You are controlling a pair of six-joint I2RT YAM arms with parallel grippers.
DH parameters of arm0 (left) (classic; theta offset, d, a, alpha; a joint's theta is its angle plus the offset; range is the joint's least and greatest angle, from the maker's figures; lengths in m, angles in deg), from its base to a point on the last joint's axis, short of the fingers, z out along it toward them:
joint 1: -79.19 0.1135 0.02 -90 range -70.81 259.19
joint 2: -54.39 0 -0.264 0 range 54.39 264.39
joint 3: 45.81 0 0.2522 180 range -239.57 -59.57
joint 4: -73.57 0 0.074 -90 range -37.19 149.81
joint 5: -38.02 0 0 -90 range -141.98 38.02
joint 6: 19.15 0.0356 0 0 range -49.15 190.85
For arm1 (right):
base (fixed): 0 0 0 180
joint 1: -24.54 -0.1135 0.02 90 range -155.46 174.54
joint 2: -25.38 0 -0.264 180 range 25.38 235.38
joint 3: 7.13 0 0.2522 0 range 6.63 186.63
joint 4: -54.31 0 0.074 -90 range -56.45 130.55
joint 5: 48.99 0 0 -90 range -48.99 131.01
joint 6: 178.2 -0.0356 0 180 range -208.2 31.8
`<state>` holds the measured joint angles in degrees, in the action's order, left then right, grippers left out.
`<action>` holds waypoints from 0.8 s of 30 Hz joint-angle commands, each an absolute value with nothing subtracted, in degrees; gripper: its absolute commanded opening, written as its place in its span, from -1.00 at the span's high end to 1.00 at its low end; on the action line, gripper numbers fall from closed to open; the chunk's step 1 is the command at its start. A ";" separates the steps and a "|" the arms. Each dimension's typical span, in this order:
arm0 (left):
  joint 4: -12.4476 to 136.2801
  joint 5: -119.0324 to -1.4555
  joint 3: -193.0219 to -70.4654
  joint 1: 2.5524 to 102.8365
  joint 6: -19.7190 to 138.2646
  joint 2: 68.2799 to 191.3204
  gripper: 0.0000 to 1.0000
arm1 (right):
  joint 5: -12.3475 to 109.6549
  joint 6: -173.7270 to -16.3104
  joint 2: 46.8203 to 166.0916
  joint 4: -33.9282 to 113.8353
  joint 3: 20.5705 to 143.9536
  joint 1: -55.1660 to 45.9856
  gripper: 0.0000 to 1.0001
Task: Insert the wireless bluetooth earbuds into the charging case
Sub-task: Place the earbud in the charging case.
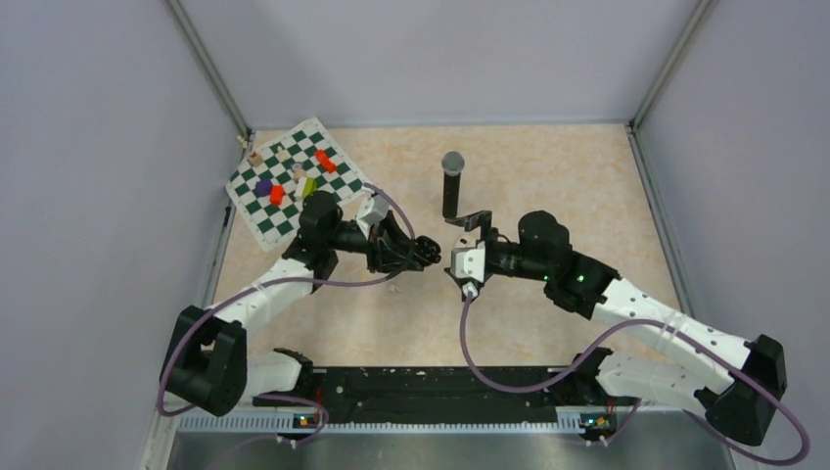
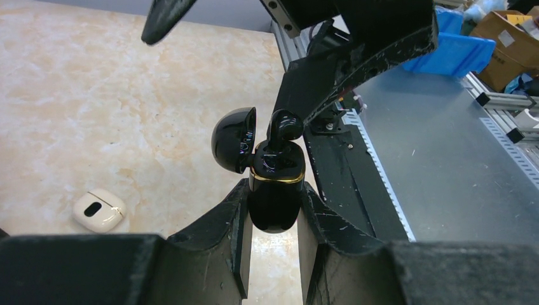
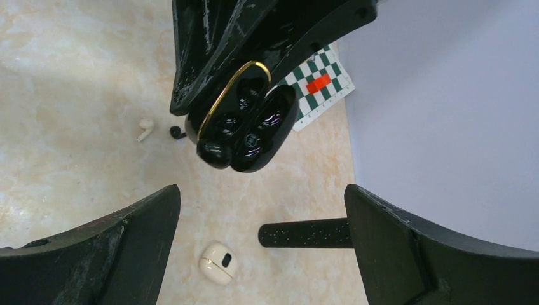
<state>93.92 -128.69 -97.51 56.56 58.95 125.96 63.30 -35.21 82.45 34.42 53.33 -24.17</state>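
My left gripper [image 2: 274, 194] is shut on a black charging case [image 2: 274, 190] with a gold rim, held on its side above the table with its lid [image 2: 234, 138] open. A black earbud [image 2: 284, 126] stands partly in the case's mouth, its top sticking out. My right gripper [image 3: 260, 190] is open and empty, facing the case [image 3: 241, 117] from close by; the earbud [image 3: 215, 152] shows at the case's rim. In the top view the two grippers meet at mid-table [image 1: 428, 252]. A whitish earbud [image 3: 145, 130] and a black earbud [image 3: 177, 132] lie loose on the table.
A shut white case [image 2: 100, 210] lies on the table below the grippers and also shows in the right wrist view [image 3: 218, 262]. A black microphone [image 1: 451, 184] stands behind the grippers. A chessboard mat [image 1: 294, 181] with small coloured pieces lies at the back left.
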 commanded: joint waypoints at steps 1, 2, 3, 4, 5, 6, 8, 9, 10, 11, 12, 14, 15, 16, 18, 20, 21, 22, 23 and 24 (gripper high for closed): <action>81.86 -132.37 -101.31 55.78 69.56 127.09 1.00 | 65.58 -34.60 80.16 37.63 54.71 -24.94 -0.98; 81.53 -132.65 -101.41 55.66 69.77 127.49 1.00 | 65.99 -34.83 80.18 37.65 54.66 -24.89 -0.98; 81.32 -132.74 -101.52 55.50 69.84 127.76 1.00 | 66.46 -34.99 80.24 37.71 54.68 -24.87 -0.98; 81.16 -132.83 -101.57 55.35 69.99 128.04 1.00 | 66.91 -35.32 80.29 37.68 54.70 -24.88 -0.98; 80.92 -132.74 -101.65 55.31 70.24 128.31 1.00 | 67.60 -35.64 80.49 37.60 54.85 -24.89 -0.98; 80.52 -132.65 -101.74 55.22 70.39 128.46 1.00 | 68.24 -35.96 80.65 37.30 55.00 -24.86 -0.98; 79.96 -132.65 -101.93 55.20 70.41 128.72 1.00 | 68.77 -36.40 80.76 37.18 55.14 -25.08 -0.98; 79.85 -132.66 -101.94 55.13 70.41 128.79 1.00 | 68.60 -36.43 80.87 37.38 55.14 -25.17 -0.98; 79.78 -132.67 -101.95 55.16 70.41 128.77 1.00 | 68.16 -36.51 80.97 37.68 55.10 -25.19 -0.98; 79.75 -132.66 -102.02 55.14 70.41 128.77 1.00 | 67.77 -36.56 81.10 38.04 55.00 -25.32 -0.98; 79.64 -132.61 -102.07 55.14 70.41 128.70 1.00 | 67.52 -36.42 81.11 38.24 54.91 -25.34 -0.98; 79.53 -132.60 -102.11 55.13 70.41 128.75 1.00 | 67.43 -35.91 81.06 38.01 54.69 -25.38 -0.98; 79.55 -132.64 -102.22 55.13 70.41 128.75 1.00 | 67.57 -35.77 81.14 37.58 54.70 -25.52 -0.98; 79.47 -132.61 -102.20 55.11 70.41 128.74 1.00 | 67.88 -35.66 81.12 37.38 54.73 -25.56 -0.98; 79.41 -132.67 -102.21 55.06 70.41 128.74 1.00 | 68.47 -35.65 81.28 37.05 54.74 -25.68 -0.98; 79.42 -132.61 -102.21 55.03 70.42 128.66 1.00 | 68.42 -35.88 81.51 37.53 54.63 -25.81 -0.98; 79.41 -132.64 -102.20 55.02 70.41 128.57 1.00 | 68.21 -35.98 81.71 37.78 54.55 -25.93 -0.98; 79.43 -132.65 -102.28 55.07 70.41 128.62 1.00 | 67.85 -36.23 81.89 38.35 54.41 -26.01 -0.98; 79.43 -132.66 -102.13 55.03 71.07 128.49 1.00 | 67.45 -36.63 82.02 39.14 54.25 -26.16 -0.98; 79.35 -132.66 -102.12 55.02 71.73 128.37 1.00 | 66.95 -37.05 82.21 39.89 54.00 -26.25 -0.98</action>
<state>78.58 -131.07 -99.98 55.40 69.51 128.94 66.60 -35.78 81.51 35.49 53.33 -25.26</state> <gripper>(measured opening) 0.325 0.988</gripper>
